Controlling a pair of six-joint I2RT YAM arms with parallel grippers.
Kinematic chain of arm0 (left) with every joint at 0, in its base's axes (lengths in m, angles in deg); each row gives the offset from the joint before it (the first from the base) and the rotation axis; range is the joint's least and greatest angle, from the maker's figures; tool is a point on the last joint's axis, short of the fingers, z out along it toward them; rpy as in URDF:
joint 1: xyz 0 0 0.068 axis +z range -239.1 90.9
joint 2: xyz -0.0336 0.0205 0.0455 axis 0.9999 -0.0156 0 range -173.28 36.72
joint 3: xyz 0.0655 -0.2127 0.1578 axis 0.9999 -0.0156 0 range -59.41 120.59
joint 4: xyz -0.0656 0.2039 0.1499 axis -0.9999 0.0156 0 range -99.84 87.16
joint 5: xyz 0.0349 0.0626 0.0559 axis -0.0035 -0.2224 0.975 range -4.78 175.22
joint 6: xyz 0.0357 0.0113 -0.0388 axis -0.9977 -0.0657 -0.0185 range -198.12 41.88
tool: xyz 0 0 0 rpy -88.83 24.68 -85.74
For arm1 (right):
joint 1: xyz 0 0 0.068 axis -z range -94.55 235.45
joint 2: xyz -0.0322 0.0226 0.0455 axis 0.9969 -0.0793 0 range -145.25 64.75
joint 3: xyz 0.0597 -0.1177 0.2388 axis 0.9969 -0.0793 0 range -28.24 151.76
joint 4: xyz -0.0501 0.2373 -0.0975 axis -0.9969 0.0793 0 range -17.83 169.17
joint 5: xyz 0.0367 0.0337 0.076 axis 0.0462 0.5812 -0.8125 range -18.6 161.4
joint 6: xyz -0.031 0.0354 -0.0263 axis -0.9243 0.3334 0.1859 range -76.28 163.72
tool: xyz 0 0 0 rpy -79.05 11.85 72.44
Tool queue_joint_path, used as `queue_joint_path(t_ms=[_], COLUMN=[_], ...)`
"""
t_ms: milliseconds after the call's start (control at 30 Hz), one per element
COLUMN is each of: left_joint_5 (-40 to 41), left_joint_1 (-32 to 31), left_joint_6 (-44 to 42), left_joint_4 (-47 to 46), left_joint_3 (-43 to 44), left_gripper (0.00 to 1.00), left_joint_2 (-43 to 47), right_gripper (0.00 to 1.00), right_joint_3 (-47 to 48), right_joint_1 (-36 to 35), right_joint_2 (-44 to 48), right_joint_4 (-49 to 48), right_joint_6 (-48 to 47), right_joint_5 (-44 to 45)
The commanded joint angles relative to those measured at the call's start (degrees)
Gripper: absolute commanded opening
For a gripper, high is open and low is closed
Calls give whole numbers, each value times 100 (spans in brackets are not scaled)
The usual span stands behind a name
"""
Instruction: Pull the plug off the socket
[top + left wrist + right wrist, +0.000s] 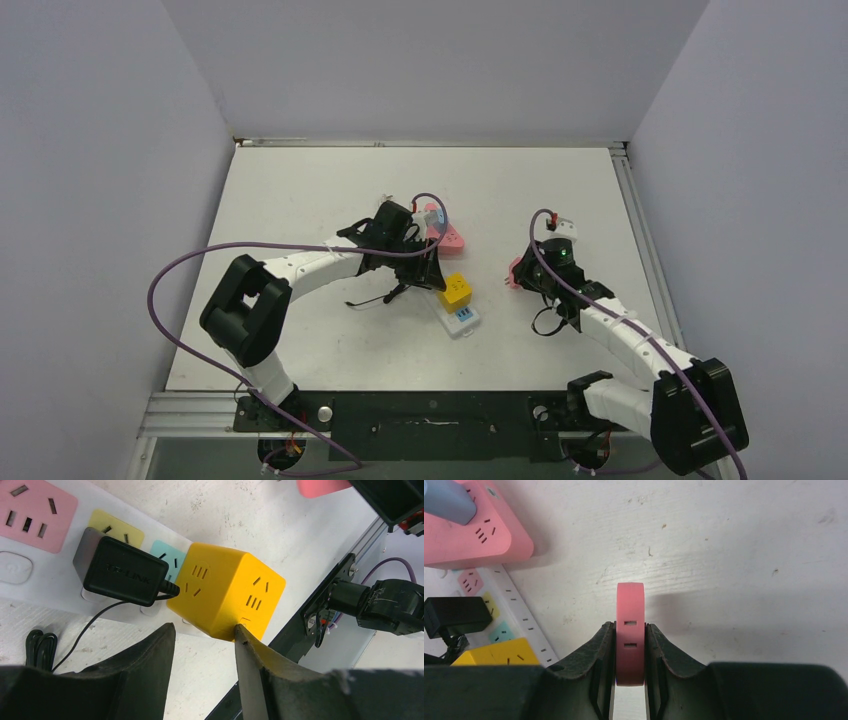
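Socket strip point(462, 318) lies mid-frame in the top view, left gripper point(205, 627) gaping beside its yellow cube point(225, 592), while right gripper point(630, 626) pinches the pink plug point(630, 600) well clear, so the pull looks done and only a set-down remains.

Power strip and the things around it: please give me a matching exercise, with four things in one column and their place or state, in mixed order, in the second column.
Things:
1. black adapter
2. yellow cube
3. pink plug
4. left gripper

Place or state:
A. clamped in the right gripper, off the power strip
B. open, holding nothing
C. on the strip, partly over the yellow outlet
D. on the strip, beside the teal outlet

Pairs: 1-C, 2-D, 3-A, 4-B
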Motion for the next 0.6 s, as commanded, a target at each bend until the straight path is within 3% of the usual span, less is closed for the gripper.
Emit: queue_joint_path(t_ms=[0, 333, 567], left_joint_5=[649, 569, 576], left_joint_1=[-32, -41, -67], left_joint_6=[-410, -401, -418], left_joint_4=[836, 798, 802], left_joint_3=[-315, -336, -340], left_gripper=[43, 42, 42], left_joint_2=[-338, -347, -313], right_gripper=[5, 6, 19], right_joint_3=[-161, -360, -345], right_joint_1=[107, 116, 124], right_joint_2=[-268, -716, -970], right_joint_4=[-923, -1488, -1343], right_joint_6=[349, 502, 509], right_joint_5=[-988, -1270, -910])
